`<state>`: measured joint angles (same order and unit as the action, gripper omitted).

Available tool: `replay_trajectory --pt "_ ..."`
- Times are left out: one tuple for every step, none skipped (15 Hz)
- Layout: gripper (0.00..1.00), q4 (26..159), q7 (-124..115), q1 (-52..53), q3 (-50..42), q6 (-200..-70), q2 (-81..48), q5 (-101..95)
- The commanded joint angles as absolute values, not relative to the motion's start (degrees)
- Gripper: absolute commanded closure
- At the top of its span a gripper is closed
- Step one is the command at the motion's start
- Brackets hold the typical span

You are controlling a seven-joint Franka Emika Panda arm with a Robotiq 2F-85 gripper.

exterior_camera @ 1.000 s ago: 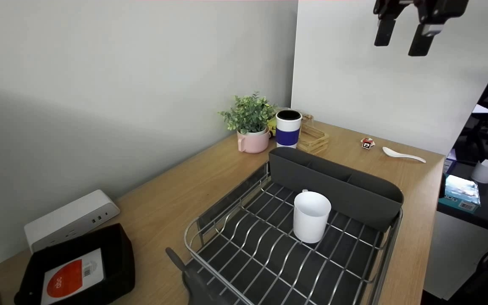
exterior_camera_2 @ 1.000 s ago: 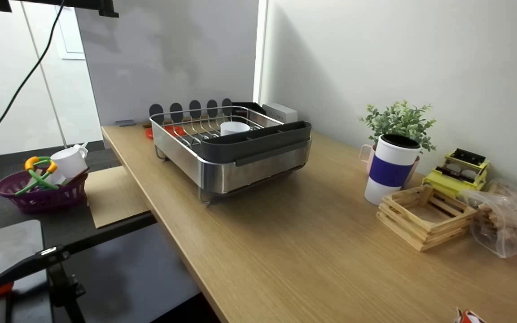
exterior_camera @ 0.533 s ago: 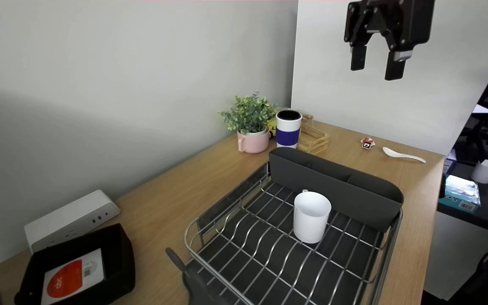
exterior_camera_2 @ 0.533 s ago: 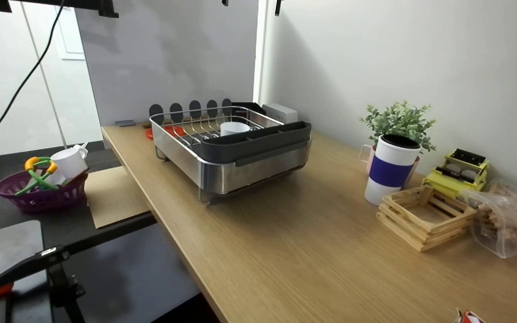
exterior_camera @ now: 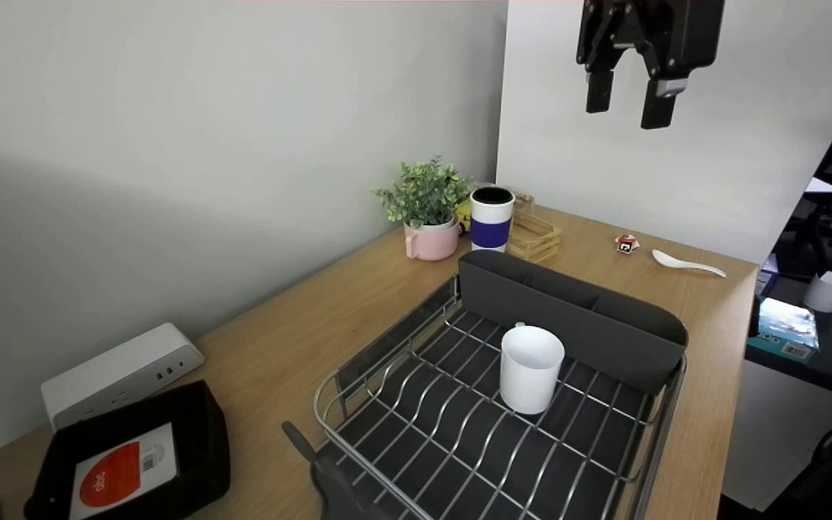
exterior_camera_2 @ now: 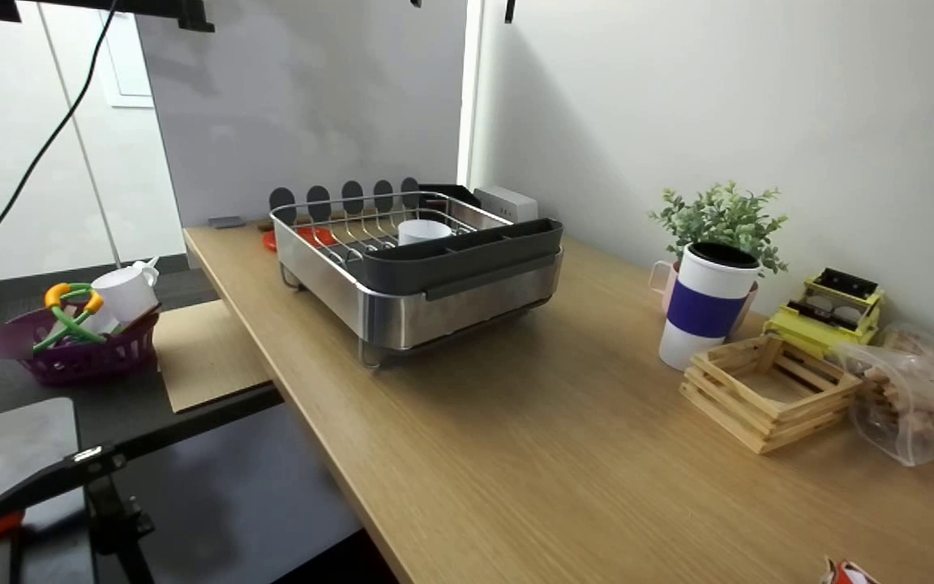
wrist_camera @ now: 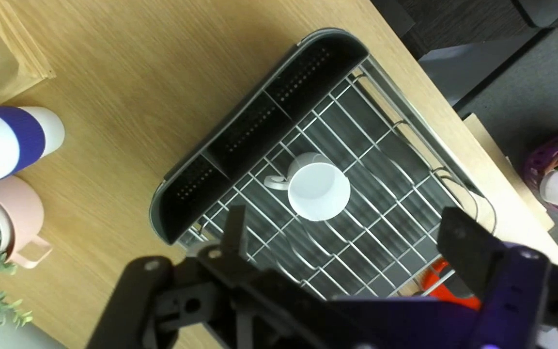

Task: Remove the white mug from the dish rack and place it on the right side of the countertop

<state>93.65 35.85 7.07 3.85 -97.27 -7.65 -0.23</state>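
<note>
Gripper (exterior_camera: 628,108) up high, jaws spread wide, nothing between them! Far below waits the mug (wrist_camera: 318,191), upright, mouth to the ceiling, on the wire grid of the rack (exterior_camera_2: 467,312). So it's a drop: the mug lies roughly beneath the jaws, though I can't call the sideways offset exactly. In the wrist view it shows between the fingers, closer to the finger (wrist_camera: 235,230) on the left of that view. And look at the handle (wrist_camera: 272,182)! It juts to that same side, roughly along the line on which the jaws close, so a squeeze across the body may well run into it. A turn of the wrist, or one finger inside the rim, looks the safer play.

Just past the handle sits the holder (exterior_camera: 575,321), near enough to crowd a finger. Further out, the countertop (exterior_camera_2: 467,454) runs on toward the tumbler (exterior_camera_2: 706,312), the crate (exterior_camera_2: 730,397) and the spoon (exterior_camera: 670,260). Early days, I'd say: grasp, lift and carry all to come.
</note>
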Motion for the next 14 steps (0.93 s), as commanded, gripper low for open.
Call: replay_trajectory --pt "0.0 94.14 36.55 5.78 4.93 -99.08 -8.04 1.44" --pt "0.0 93.67 37.05 5.75 4.99 -98.92 -8.81 1.86" --pt "0.0 93.08 37.48 5.76 5.09 -98.51 -9.72 2.28" --pt "0.0 92.69 37.83 5.72 5.17 -98.3 -10.43 2.73" --pt "0.0 92.09 38.17 5.7 5.29 -97.98 -11.43 3.2" --pt "0.0 91.42 38.62 5.67 5.45 -97.57 -12.43 3.69" --pt "0.0 90.86 39.11 5.65 5.62 -97.3 -13.6 4.09" --pt "0.0 90.24 39.57 5.61 5.79 -97.06 -14.69 4.48" --pt "0.0 89.32 40.02 5.65 6.04 -96.43 -15.99 4.82" --pt "0.0 88.43 40.52 5.66 6.29 -96.21 -17.41 4.98" --pt "0.0 87.34 40.69 5.79 6.63 -95.56 -18.78 4.96" --pt "0.0 86.29 40.71 5.93 6.97 -95.15 -20.25 4.68" --pt "0.0 85.1 40.68 6.08 7.37 -94.7 -21.8 4.42" --pt "0.0 83.92 40.76 6.24 7.83 -94.15 -23.22 4.26"
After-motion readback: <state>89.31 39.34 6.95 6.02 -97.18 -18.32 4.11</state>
